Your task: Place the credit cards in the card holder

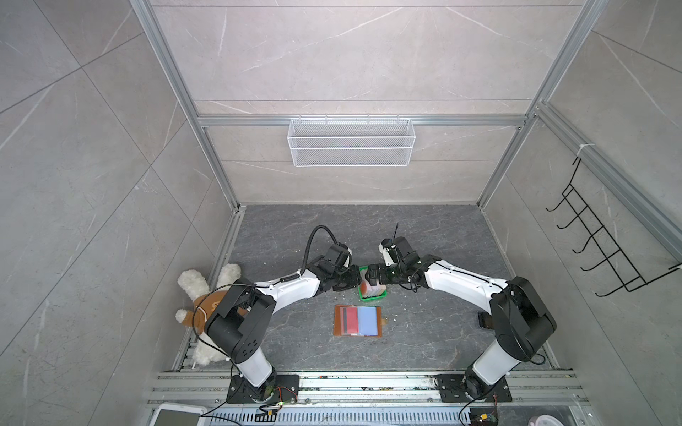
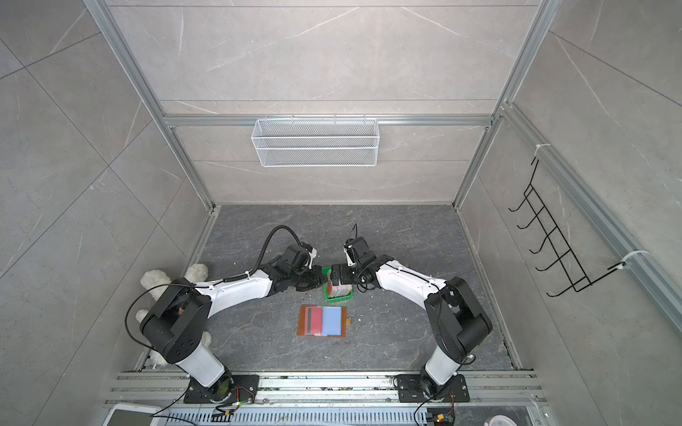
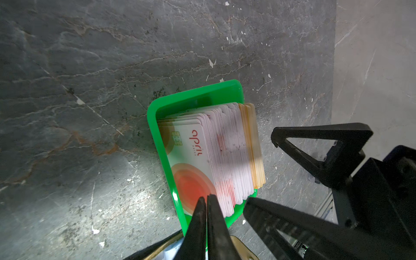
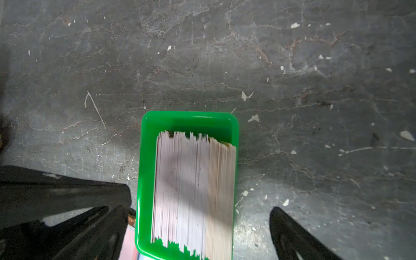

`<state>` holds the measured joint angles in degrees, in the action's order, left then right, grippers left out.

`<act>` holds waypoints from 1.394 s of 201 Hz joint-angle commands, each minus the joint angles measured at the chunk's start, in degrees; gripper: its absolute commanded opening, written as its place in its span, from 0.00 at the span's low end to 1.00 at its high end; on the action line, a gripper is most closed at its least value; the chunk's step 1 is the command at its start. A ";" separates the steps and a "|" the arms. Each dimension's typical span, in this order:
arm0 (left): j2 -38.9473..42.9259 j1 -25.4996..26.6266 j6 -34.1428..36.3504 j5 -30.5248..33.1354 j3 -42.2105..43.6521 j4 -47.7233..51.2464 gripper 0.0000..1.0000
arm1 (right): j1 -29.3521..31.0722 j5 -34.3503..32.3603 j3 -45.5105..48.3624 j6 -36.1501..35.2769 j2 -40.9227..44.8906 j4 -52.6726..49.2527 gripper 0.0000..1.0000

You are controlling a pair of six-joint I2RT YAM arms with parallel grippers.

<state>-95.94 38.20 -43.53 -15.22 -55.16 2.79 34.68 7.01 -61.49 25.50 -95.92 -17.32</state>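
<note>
The cards, on edge in the green tray at twelve o'clock from the wallet, look light, stiff and slick, so pinch one top edge; the left gripper is pressed together, the right gripper spread astride them.

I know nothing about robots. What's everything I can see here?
table: one, dark grey stone, under everything
cards: one thick stack, pinkish-white with orange circles, standing on edge in the tray
tray: one, green, mid-table
holder: one, tan, lying open, below the tray in both top views; a red card shows in it
plush toy: one, white and brown, off the table's left edge
basket: one, white wire, back rail
hook rack: one, black, right wall
left gripper: black, shut, tips at the front card
right gripper: black, open, either side of the tray
</note>
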 commanded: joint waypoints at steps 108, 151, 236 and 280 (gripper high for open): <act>-3.56 -0.80 0.14 1.34 -2.31 2.42 0.00 | 1.32 0.88 1.17 0.04 -1.68 -1.83 1.00; -3.05 -0.91 -0.40 1.34 -1.85 2.36 0.00 | 2.10 -0.91 0.39 0.54 -2.63 -2.79 1.00; -2.47 -0.93 -0.41 0.72 -1.30 1.82 0.00 | 3.55 -3.71 -2.37 1.81 -5.92 -5.26 1.00; -2.43 -0.97 -0.69 0.55 -0.88 1.27 0.00 | 3.51 -5.79 -3.10 3.67 -7.09 -6.36 1.00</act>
<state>-98.89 37.78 -43.72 -15.09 -55.83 3.86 37.93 3.95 -62.92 27.40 -101.82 -21.12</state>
